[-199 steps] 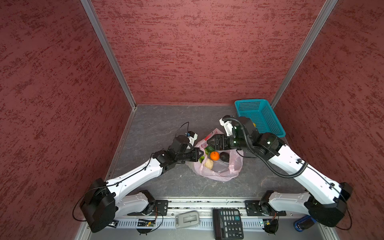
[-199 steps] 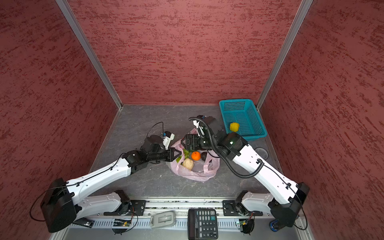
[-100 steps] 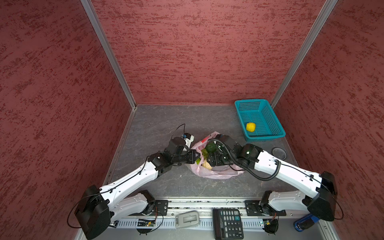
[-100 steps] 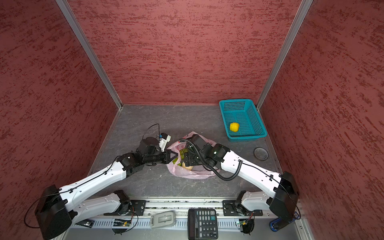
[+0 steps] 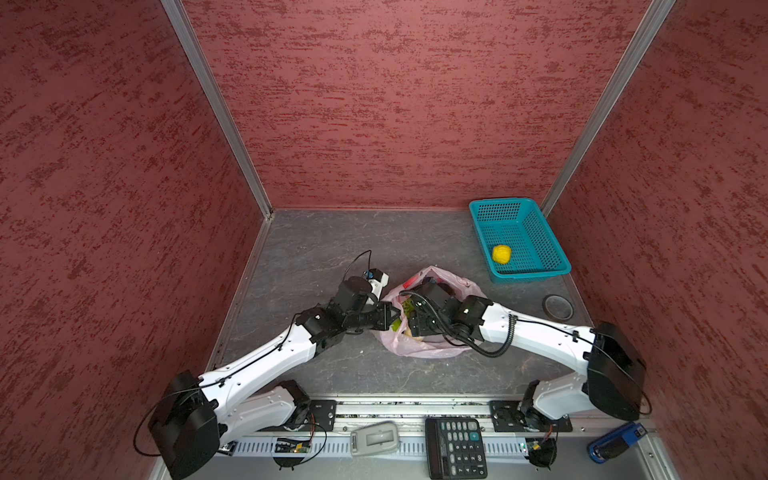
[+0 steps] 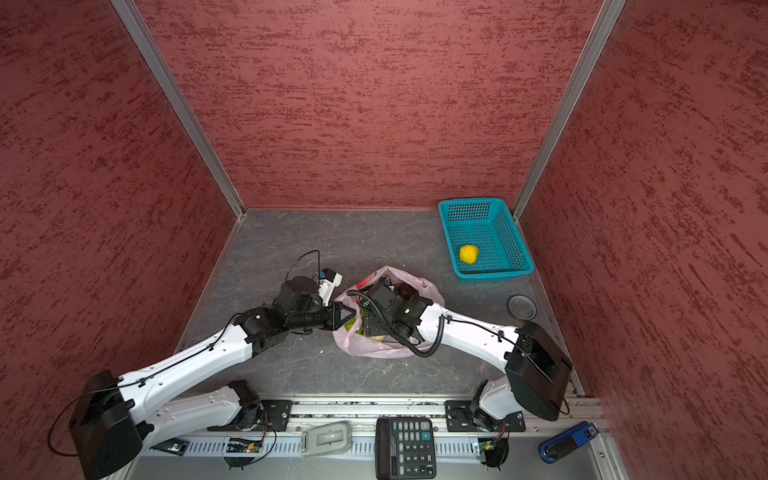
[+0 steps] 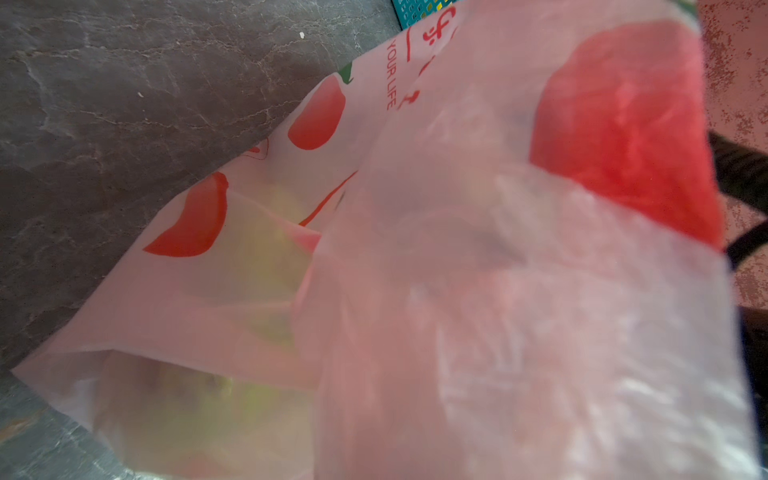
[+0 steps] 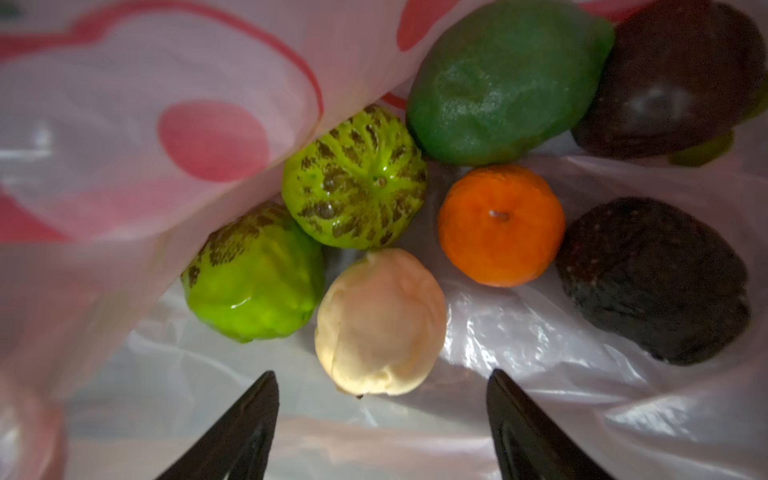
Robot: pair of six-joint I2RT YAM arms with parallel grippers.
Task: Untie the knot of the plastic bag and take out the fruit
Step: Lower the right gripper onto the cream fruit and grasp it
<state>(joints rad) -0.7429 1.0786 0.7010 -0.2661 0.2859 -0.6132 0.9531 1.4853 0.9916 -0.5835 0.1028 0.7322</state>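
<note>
The pale-pink plastic bag [image 5: 424, 351] lies open at mid-table, also seen in a top view [image 6: 374, 349]; its knot is out of view. My left gripper [image 5: 390, 318] is shut on the bag's left rim, and pink film [image 7: 498, 291] fills the left wrist view. My right gripper [image 8: 381, 372] is inside the bag, open, its black fingers [image 8: 249, 415] straddling empty film just short of a cream fruit [image 8: 380, 322]. Beyond lie an orange fruit [image 8: 500, 226], two light green netted ones [image 8: 353, 178], a dark green one [image 8: 507, 79] and two dark brown ones [image 8: 652, 278].
A teal basket [image 5: 540, 232] at the back right holds one yellow fruit [image 5: 501, 254]. A dark round ring [image 5: 558, 306] lies near the right wall. A calculator [image 5: 456, 446], a grey device [image 5: 374, 438] and a blue object [image 5: 615, 442] sit along the front rail.
My right arm has dropped from above the bag's far side down into its mouth, jaws narrowing a little. The left gripper has kept its hold on the rim.
</note>
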